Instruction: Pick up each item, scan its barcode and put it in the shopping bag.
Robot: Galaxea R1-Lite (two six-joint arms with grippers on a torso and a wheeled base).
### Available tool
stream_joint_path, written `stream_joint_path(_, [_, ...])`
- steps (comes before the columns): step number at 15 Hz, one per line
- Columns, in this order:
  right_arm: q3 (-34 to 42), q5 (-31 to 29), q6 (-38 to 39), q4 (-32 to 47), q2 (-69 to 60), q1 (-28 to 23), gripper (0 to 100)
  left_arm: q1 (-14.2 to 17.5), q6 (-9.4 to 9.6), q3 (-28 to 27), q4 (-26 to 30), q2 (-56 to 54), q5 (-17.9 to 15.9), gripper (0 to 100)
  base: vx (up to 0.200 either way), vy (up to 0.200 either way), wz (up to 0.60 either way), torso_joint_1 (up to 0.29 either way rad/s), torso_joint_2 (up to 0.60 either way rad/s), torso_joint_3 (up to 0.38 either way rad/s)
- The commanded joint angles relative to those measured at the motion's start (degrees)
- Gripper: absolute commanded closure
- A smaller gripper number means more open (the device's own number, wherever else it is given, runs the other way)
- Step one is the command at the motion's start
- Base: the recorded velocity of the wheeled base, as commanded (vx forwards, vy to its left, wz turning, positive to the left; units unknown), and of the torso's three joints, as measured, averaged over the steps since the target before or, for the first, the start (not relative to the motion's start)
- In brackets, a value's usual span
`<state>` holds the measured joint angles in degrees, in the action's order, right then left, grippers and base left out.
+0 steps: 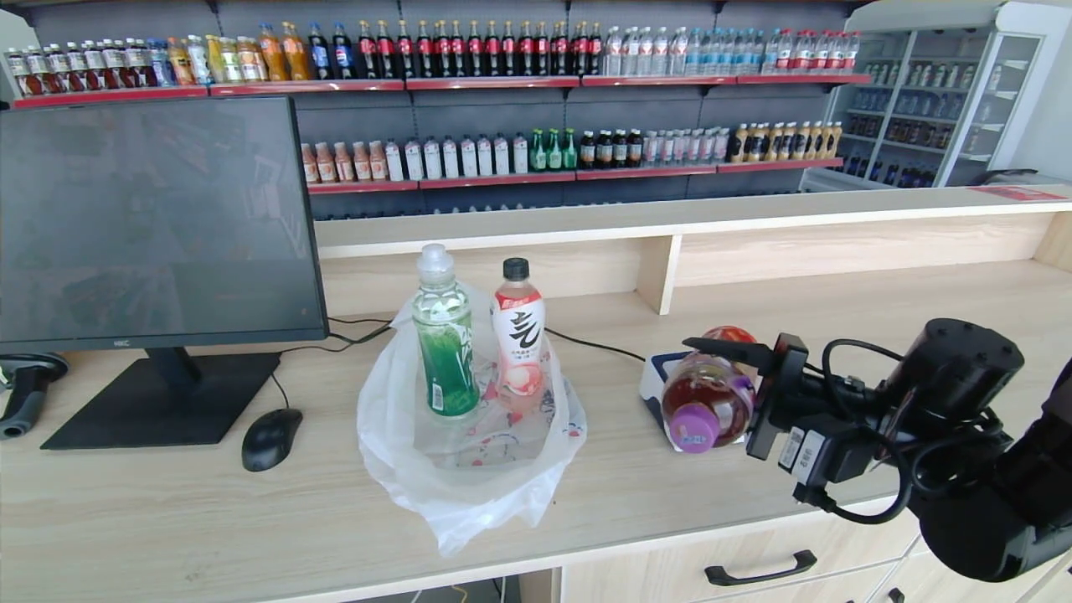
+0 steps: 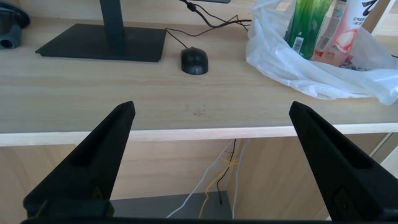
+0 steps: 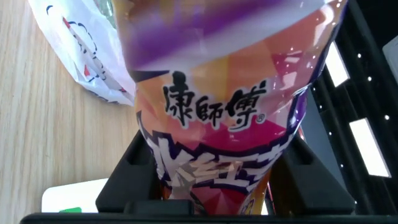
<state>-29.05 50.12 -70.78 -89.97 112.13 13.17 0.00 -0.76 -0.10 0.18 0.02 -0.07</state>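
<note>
A reddish drink bottle with a purple cap point(image 1: 708, 398) lies sideways in my right gripper point(image 1: 737, 385), which is shut on it above the white barcode scanner point(image 1: 657, 373) on the counter. Its purple and orange label point(image 3: 217, 118) sits between the black fingers point(image 3: 134, 171). The white plastic shopping bag point(image 1: 469, 452) sits mid-counter with a green bottle point(image 1: 444, 335) and a pink-labelled bottle with a black cap point(image 1: 519, 335) standing upright inside. My left gripper point(image 2: 211, 155) hangs open in front of the counter's front edge, nothing between its fingers. The bag point(image 2: 323, 62) with both bottles lies beyond it.
A monitor point(image 1: 155, 218) on a black stand, a black mouse point(image 1: 270, 437) and a handheld scanner point(image 1: 25, 394) occupy the counter's left part. A raised wooden shelf point(image 1: 670, 226) runs behind. Drawers with black handles point(image 1: 760, 569) sit under the counter. Cables point(image 2: 217, 174) hang beneath it.
</note>
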Motion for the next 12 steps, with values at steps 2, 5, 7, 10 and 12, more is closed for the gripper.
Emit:
stream_joint_path(2, [-0.1,-0.1,4.0,0.0,-5.0,-0.3,100,0.0,-0.04,0.0,0.0,0.0,0.0,0,0.000,0.000,0.00,0.000,0.00,0.000])
stream_joint_path(5, [-0.2,-0.1,6.9,0.0,-6.9,-0.4,100,0.0,-0.04,0.0,0.0,0.0,0.0,0,0.000,0.000,0.00,0.000,0.00,0.000])
stream_joint_path(7, [-0.2,-0.6,9.5,0.0,-8.3,-0.4,100,0.0,-0.04,0.0,0.0,0.0,0.0,0,0.000,0.000,0.00,0.000,0.00,0.000])
stream_joint_path(10, [-0.7,-8.5,18.7,0.0,-13.3,-0.3,100,0.0,-0.04,0.0,0.0,0.0,0.0,0,0.000,0.000,0.00,0.000,0.00,0.000])
stream_joint_path(12, [-0.1,-14.5,26.3,0.0,-16.5,-0.3,100,0.0,-0.04,0.0,0.0,0.0,0.1,0,0.000,0.000,0.00,0.000,0.00,0.000])
